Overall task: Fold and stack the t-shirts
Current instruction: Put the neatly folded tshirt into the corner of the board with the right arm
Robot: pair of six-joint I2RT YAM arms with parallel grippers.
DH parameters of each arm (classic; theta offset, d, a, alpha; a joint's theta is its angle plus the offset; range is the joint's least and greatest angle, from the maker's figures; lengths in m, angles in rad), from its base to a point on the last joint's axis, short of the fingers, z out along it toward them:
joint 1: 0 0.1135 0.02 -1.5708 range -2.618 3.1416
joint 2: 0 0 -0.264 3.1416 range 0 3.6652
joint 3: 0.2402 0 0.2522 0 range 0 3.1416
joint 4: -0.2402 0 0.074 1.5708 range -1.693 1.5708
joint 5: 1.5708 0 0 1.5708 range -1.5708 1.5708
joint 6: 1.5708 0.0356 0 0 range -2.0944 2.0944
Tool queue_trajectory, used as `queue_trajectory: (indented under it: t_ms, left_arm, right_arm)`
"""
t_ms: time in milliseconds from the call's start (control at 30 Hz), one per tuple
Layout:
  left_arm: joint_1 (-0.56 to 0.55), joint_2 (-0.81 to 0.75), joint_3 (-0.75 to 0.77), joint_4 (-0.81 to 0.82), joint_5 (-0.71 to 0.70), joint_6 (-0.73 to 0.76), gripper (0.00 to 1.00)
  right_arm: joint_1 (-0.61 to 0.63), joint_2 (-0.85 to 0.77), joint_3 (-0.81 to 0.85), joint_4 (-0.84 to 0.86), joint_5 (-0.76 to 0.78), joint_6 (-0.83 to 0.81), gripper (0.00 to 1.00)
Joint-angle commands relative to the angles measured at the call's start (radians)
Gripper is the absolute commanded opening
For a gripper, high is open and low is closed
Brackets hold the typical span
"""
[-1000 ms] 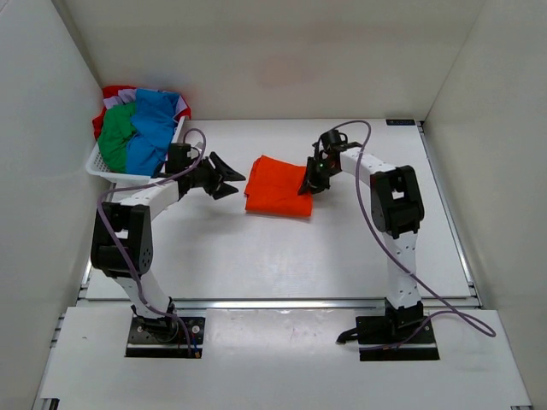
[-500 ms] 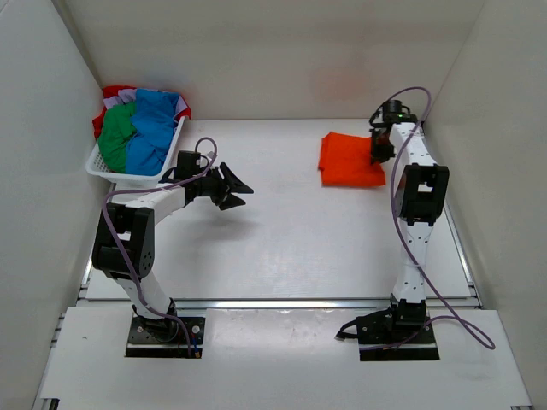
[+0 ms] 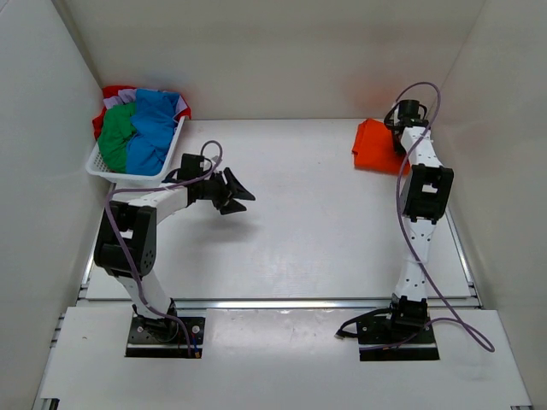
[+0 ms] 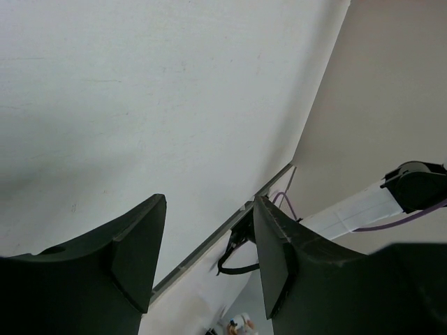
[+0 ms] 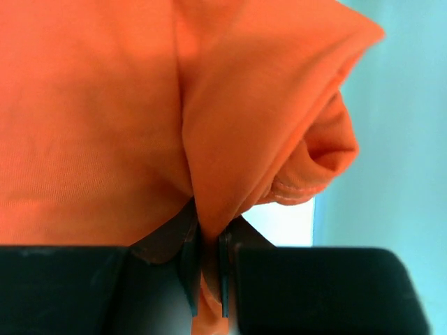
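One folded orange t-shirt (image 3: pixel 372 147) lies at the desk's (image 3: pixel 299 231) two o'clock corner. Your right gripper (image 5: pixel 207 259) is clamped on its folded edge, probably to start the stack away from the folding area. Your left gripper (image 3: pixel 235 190) hangs spread and empty mid-desk, on the side of the basket (image 3: pixel 101 167) at ten o'clock, which holds the remaining t-shirts (image 3: pixel 141 128).

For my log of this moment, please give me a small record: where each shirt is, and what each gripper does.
orange t-shirt: at the far right of the table, out of the basket
right gripper: shut on a fold of the orange t-shirt
left gripper: open, empty, over bare table left of centre
basket: far left corner, white
in basket: green t-shirt, blue t-shirt, red t-shirt, heaped and unfolded
stack: not yet begun
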Motion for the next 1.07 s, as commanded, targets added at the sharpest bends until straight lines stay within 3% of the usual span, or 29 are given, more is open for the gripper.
queue_trajectory:
  t_ms: [0, 133, 200, 233, 300, 400, 500, 767, 833, 933, 1033]
  left_arm:
    - [-0.021, -0.010, 0.028, -0.026, 0.027, 0.055, 0.64]
    - [-0.031, -0.008, 0.034, -0.038, 0.002, 0.079, 0.67]
    - [-0.032, -0.002, 0.039, -0.048, -0.008, 0.093, 0.69]
    - [-0.032, 0.001, 0.034, -0.055, -0.009, 0.105, 0.73]
    - [-0.037, 0.004, 0.045, -0.086, -0.023, 0.133, 0.99]
    - [-0.032, -0.016, 0.042, -0.089, -0.019, 0.161, 0.99]
    - [-0.023, -0.082, 0.021, -0.060, -0.014, 0.219, 0.98]
    - [0.001, -0.309, -0.159, 0.077, 0.196, 0.174, 0.99]
    - [-0.014, -0.361, -0.171, 0.040, 0.184, 0.211, 0.99]
    - [-0.069, -0.496, -0.202, 0.006, 0.104, 0.257, 0.98]
    - [-0.172, -0.588, -0.179, -0.101, -0.081, 0.328, 0.99]
  right_arm:
    - [-0.032, 0.016, 0.009, 0.153, 0.074, -0.061, 0.00]
    - [-0.060, 0.042, 0.012, 0.234, 0.039, -0.080, 0.07]
    - [-0.063, 0.047, 0.007, 0.298, 0.108, -0.084, 0.24]
    - [-0.066, 0.046, 0.000, 0.312, 0.129, -0.078, 0.42]
    - [-0.064, 0.016, -0.030, 0.375, 0.171, -0.074, 0.70]
    - [-0.046, -0.051, -0.042, 0.395, 0.182, -0.088, 0.89]
    - [0.002, -0.135, -0.053, 0.369, 0.203, -0.075, 0.99]
    - [0.138, -0.460, -0.196, 0.150, 0.163, 0.150, 0.99]
    - [0.233, -0.563, -0.311, 0.124, 0.151, 0.198, 0.99]
    - [0.339, -0.769, -0.610, 0.195, 0.160, 0.235, 0.99]
    - [0.469, -1.014, -0.949, 0.278, 0.269, 0.228, 0.99]
